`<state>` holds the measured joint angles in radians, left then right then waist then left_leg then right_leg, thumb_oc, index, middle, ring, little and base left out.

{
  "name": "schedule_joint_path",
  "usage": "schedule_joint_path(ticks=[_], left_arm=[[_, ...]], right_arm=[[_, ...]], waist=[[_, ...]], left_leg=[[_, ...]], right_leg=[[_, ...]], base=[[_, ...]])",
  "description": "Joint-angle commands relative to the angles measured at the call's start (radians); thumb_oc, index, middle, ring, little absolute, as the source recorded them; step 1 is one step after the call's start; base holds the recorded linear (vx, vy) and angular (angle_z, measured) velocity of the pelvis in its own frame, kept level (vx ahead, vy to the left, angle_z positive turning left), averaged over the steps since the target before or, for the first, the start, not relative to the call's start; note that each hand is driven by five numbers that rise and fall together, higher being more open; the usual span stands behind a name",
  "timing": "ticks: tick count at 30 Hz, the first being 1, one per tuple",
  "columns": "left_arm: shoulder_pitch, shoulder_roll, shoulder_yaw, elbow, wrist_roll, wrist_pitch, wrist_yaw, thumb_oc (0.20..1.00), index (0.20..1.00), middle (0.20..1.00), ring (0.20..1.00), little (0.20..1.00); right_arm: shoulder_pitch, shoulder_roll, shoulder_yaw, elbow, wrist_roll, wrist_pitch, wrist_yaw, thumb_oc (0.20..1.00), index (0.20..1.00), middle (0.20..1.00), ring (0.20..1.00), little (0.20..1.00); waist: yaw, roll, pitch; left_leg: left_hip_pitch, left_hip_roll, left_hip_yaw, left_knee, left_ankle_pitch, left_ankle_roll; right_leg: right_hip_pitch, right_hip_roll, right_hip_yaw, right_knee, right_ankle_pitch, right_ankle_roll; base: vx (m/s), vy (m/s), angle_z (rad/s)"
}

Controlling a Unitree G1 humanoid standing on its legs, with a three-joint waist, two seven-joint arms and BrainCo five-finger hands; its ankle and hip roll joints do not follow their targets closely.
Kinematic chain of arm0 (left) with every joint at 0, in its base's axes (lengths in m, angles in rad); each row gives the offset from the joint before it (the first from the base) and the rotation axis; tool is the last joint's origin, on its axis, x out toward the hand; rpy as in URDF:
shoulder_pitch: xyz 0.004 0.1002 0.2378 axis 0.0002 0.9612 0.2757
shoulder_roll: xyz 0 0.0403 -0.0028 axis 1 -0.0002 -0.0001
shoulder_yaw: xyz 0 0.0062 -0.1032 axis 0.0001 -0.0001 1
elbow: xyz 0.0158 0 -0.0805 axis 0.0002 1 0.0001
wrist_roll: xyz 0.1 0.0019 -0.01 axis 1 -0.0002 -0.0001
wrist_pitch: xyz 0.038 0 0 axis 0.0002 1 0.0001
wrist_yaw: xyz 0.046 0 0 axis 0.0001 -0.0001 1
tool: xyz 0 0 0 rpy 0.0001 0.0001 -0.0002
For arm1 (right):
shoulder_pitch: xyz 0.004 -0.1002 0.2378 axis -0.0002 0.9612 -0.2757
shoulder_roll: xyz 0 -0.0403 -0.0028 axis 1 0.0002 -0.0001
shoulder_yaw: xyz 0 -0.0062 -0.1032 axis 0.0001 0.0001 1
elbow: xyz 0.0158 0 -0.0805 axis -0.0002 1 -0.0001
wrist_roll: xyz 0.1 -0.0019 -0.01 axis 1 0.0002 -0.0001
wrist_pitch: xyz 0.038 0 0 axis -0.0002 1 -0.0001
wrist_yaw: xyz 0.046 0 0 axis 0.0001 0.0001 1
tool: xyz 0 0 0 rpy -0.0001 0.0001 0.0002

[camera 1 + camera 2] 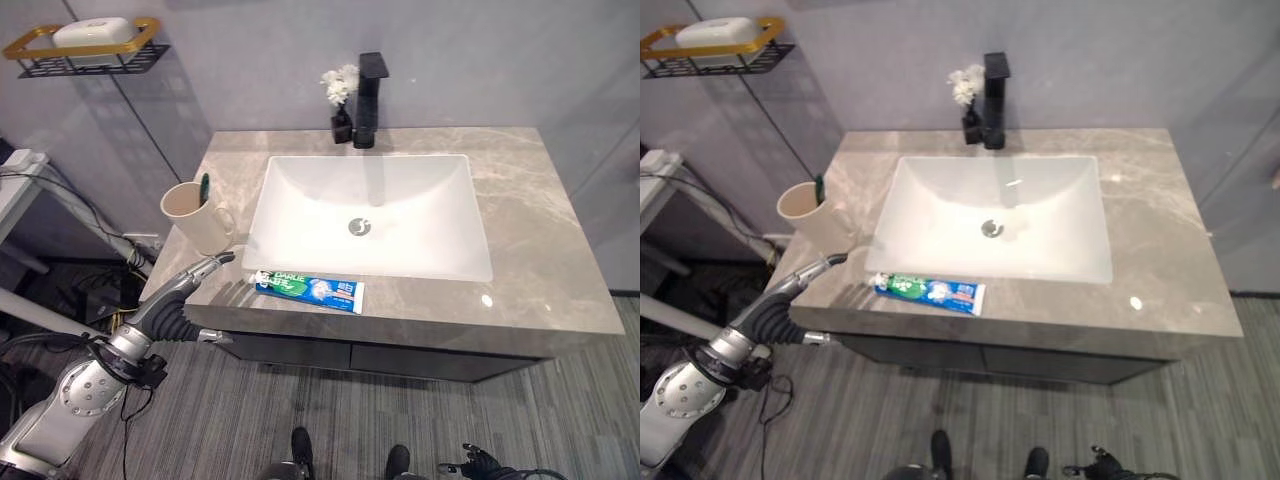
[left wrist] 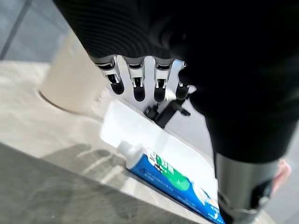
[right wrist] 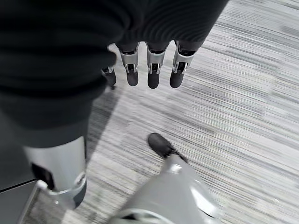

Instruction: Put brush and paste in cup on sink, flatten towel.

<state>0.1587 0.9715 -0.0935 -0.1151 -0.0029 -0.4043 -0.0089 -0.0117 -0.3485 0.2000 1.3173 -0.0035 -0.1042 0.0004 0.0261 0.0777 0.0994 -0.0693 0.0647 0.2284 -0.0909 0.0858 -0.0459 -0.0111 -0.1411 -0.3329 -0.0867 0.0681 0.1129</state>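
Cream cup (image 1: 193, 214) holding one brush (image 1: 204, 187), one paste tube (image 1: 307, 290)

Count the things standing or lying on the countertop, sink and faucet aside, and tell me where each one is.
3. A cup holding a green toothbrush at the left edge, a toothpaste tube on the front rim, a small flower vase beside the faucet.

Grey walls (image 1: 480, 50) and striped grey floor (image 1: 420, 420) surround a marble-topped vanity (image 1: 540, 240).

Letters and pictures are printed on the toothpaste tube (image 1: 307, 289) — the smaller words cannot be made out.
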Motion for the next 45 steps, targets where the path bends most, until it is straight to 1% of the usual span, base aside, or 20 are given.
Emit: schedule_joint_path(ticks=[1,4,5,7,33,34,35,36,39,45], left_arm=[[-0.081,-0.022,0.033,0.003,0.007,-0.023,0.017,1.000,1.000,1.000,1.000,1.000],[-0.081,-0.022,0.033,0.003,0.007,-0.023,0.017,1.000,1.000,1.000,1.000,1.000],[-0.085,-0.024,0.026,0.010,0.011,-0.023,0.014,1.000,1.000,1.000,1.000,1.000],[-0.091,-0.029,0.019,0.019,0.006,-0.023,0.014,1.000,1.000,1.000,1.000,1.000],[-0.091,-0.029,0.018,0.020,0.006,-0.023,0.015,1.000,1.000,1.000,1.000,1.000],[-0.094,-0.037,0.015,0.029,0.002,-0.021,0.015,1.000,1.000,1.000,1.000,1.000],[-0.101,-0.204,-0.032,0.280,-0.020,0.079,-0.011,1.000,1.000,1.000,1.000,1.000],[-0.116,-0.209,-0.042,0.295,0.007,0.080,0.002,1.000,1.000,1.000,1.000,1.000],[-0.150,-0.218,-0.055,0.332,0.101,0.089,0.041,1.000,1.000,1.000,1.000,1.000],[-0.184,-0.211,-0.072,0.346,0.182,0.094,0.065,1.000,1.000,1.000,1.000,1.000]], right_arm=[[-0.026,0.007,0.003,0.014,0.026,-0.005,-0.019,1.000,1.000,1.000,1.000,1.000],[-0.026,0.007,0.003,0.014,0.026,-0.005,-0.019,1.000,1.000,1.000,1.000,1.000],[-0.023,0.011,0.000,0.018,0.029,-0.005,-0.020,1.000,1.000,1.000,1.000,1.000],[-0.018,0.014,-0.003,0.022,0.031,-0.004,-0.017,1.000,1.000,1.000,1.000,1.000],[-0.018,0.014,-0.003,0.022,0.031,-0.004,-0.017,1.000,1.000,1.000,1.000,1.000],[-0.017,0.017,-0.003,0.025,0.032,-0.004,-0.016,1.000,1.000,1.000,1.000,1.000],[-0.012,-0.016,-0.054,0.034,0.028,0.003,-0.035,1.000,1.000,1.000,1.000,1.000],[-0.012,-0.020,-0.057,0.033,0.027,0.004,-0.036,1.000,1.000,1.000,1.000,1.000],[-0.015,-0.018,-0.053,0.028,0.026,0.002,-0.042,1.000,1.000,1.000,1.000,1.000],[-0.017,-0.018,-0.052,0.020,0.030,0.003,-0.048,1.000,1.000,1.000,1.000,1.000]], waist=[[-0.012,-0.021,0.026],[-0.012,-0.021,0.026],[-0.021,-0.021,0.025],[-0.025,-0.022,0.024],[-0.024,-0.022,0.024],[-0.029,-0.022,0.023],[-0.088,0.006,0.042],[-0.088,0.010,0.042],[-0.093,0.011,0.045],[-0.096,0.015,0.050]], left_leg=[[0.031,0.012,-0.020,0.008,-0.029,-0.034],[0.031,0.012,-0.020,0.008,-0.029,-0.034],[0.034,0.013,-0.014,0.008,-0.031,-0.034],[0.037,0.013,-0.007,0.007,-0.033,-0.034],[0.037,0.013,-0.006,0.007,-0.033,-0.034],[0.038,0.013,-0.003,0.006,-0.033,-0.033],[0.052,0.017,0.030,0.004,-0.041,-0.035],[0.048,0.018,0.030,0.004,-0.039,-0.035],[0.046,0.020,0.031,0.004,-0.039,-0.036],[0.043,0.022,0.033,0.004,-0.037,-0.038]], right_leg=[[0.015,-0.076,0.027,0.014,0.041,0.107],[0.015,-0.076,0.027,0.014,0.041,0.107],[0.013,-0.076,0.033,0.012,0.043,0.108],[0.011,-0.076,0.040,0.010,0.046,0.109],[0.010,-0.076,0.040,0.010,0.046,0.109],[0.008,-0.076,0.046,0.010,0.048,0.110],[-0.014,-0.069,0.083,0.009,0.050,0.105],[-0.019,-0.067,0.082,0.009,0.052,0.103],[-0.023,-0.066,0.083,0.009,0.050,0.102],[-0.028,-0.064,0.085,0.010,0.049,0.102]], base=[[0.00,0.000,-0.13],[0.00,0.000,-0.02],[0.00,0.000,0.00],[0.00,0.005,-0.03],[0.00,0.000,-0.02],[0.18,0.051,0.00],[0.17,0.044,-0.02],[0.17,0.029,-0.10],[0.00,-0.014,-0.32],[0.00,-0.002,-0.03]])
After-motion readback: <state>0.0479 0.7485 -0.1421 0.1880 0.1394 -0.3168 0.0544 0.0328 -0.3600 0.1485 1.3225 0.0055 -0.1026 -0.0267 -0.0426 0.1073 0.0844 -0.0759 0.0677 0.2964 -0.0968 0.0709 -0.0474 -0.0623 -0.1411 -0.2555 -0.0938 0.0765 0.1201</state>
